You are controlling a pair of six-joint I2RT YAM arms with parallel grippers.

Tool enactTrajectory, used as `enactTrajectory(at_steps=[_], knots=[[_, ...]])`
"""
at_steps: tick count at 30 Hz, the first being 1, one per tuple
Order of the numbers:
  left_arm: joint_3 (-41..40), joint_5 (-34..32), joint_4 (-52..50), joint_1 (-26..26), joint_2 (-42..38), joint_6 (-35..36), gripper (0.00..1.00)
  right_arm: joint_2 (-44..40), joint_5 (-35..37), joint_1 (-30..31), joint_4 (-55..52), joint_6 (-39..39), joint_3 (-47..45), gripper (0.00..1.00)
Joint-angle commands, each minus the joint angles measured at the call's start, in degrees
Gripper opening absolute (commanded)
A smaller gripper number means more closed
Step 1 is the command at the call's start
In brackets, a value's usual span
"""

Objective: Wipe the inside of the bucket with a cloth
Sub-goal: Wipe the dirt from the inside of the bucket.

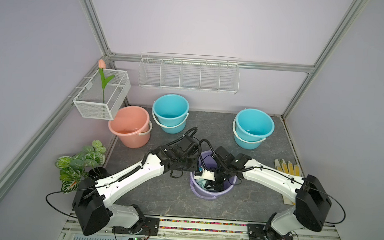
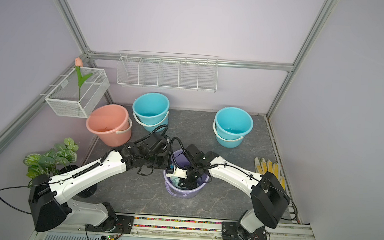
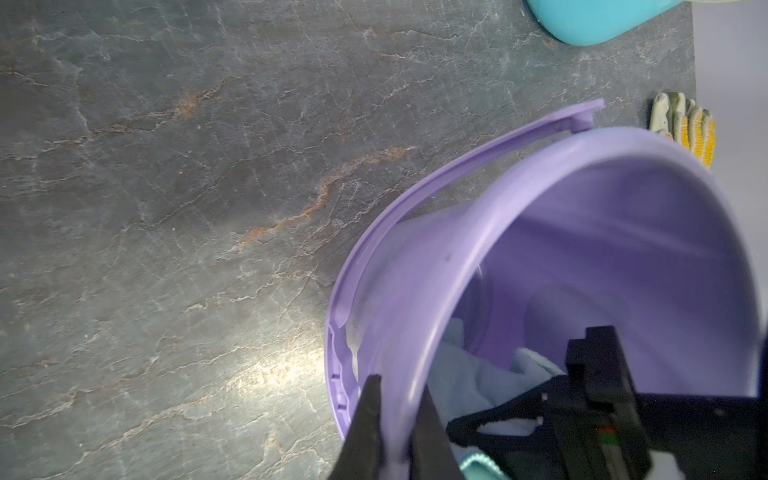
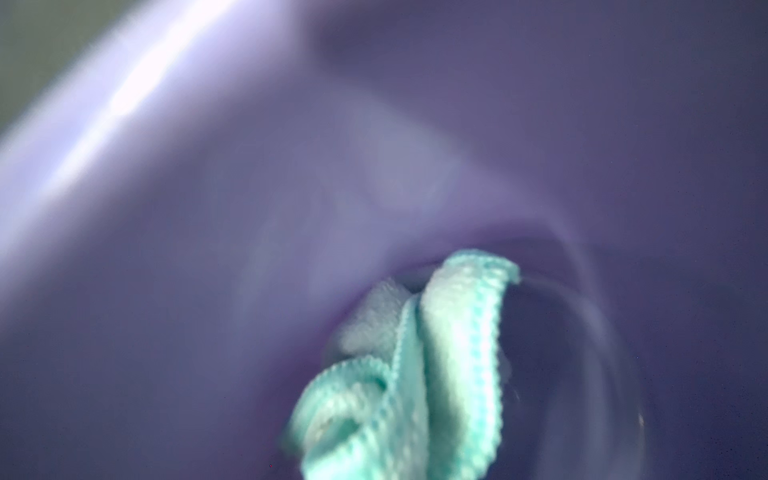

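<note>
The round lilac plastic bucket stands upright on the dark grey stone-patterned bench, between the 2 arms. The left fingers are clamped on its rim, 1 inside the wall and 1 outside. I take that as bracing, so the bucket cannot slide or tip under the rubbing.

The right fingers reach down inside. The right wrist view does not show them, but the pale mint-green terry cloth hangs bunched from where they sit, so they look pinched together on it. Its folds sit low, near where the inner wall meets the bucket's floor, which suits wiping that curve. Whether it presses firmly I cannot tell through the blur.

The yellow-and-white work glove lies well apart by the bench's right edge. The turquoise plastic buckets and the salmon-pink plastic bucket stand further back, out of the job.
</note>
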Motion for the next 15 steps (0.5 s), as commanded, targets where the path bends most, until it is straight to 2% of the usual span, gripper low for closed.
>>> enactTrajectory(at_steps=[1, 4, 7, 15], knots=[[1.92, -1.94, 1.37, 0.3, 0.07, -0.96, 0.0, 0.43, -8.9, 0.11, 13.97, 7.58, -3.06, 0.07], [1.76, -1.96, 1.44, 0.22, -0.11, -0.96, 0.0, -1.74, -3.77, 0.08, 24.36, 12.2, -6.18, 0.07], [1.76, -1.99, 1.32, 0.18, -0.42, -0.97, 0.0, -5.44, 3.15, 0.14, 29.07, 13.35, -7.7, 0.07], [1.57, -1.83, 1.57, 0.15, -0.9, -0.66, 0.0, -19.59, 22.26, 0.16, 27.18, 3.65, -8.24, 0.07]])
